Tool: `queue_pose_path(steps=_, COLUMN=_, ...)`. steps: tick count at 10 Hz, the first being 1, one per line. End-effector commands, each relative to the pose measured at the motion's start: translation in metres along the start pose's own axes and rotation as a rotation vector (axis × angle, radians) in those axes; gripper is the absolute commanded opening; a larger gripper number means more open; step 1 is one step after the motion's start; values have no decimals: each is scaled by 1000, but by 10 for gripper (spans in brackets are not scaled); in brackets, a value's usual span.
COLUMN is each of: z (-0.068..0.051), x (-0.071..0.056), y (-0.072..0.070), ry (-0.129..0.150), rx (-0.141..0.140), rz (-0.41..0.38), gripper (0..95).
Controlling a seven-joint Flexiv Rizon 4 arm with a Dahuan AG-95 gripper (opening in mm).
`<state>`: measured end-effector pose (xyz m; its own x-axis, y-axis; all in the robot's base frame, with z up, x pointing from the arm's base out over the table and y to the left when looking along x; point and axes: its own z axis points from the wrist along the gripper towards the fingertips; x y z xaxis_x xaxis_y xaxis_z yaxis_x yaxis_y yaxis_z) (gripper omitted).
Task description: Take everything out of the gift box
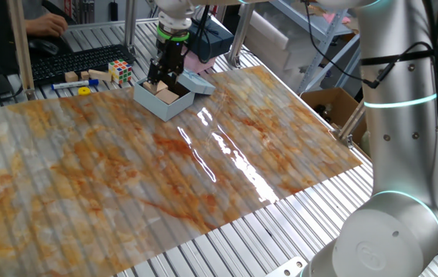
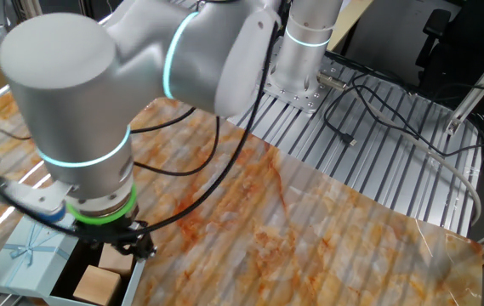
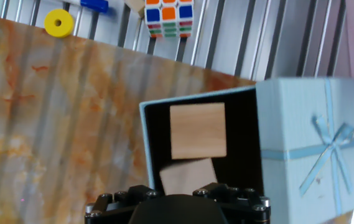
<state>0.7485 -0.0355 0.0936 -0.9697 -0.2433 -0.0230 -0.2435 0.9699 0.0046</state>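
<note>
I hang my gripper [image 1: 159,77] just over the open gift box [image 1: 166,101] at the far edge of the marbled orange mat [image 1: 165,177], lid [image 3: 316,149] folded out to its right. Two wooden blocks [image 3: 198,130] lie in the dark inside, so I judge the emptying is at its first pick. My fingers stand apart. Next I should settle around the nearer block [image 3: 186,175] and lift straight up, clear of the walls. Beyond the mat, on the slatted metal table [image 1: 272,231], sit a Rubik's cube [image 1: 121,71] and a yellow ring [image 3: 59,23].
</note>
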Motion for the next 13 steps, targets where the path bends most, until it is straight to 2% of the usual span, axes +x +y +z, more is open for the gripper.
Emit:
queue_pose_path(steps=1, z=2, x=-1, y=-3, ry=0, rx=0, rz=4, gripper=760)
queue_pose_path(steps=5, z=10, x=-3, y=-11, ry=-8, rx=0, rz=3, gripper=760)
queue_pose_path(steps=13, z=24, x=-2, y=-17, ry=-15, rx=-2, rz=3, gripper=760)
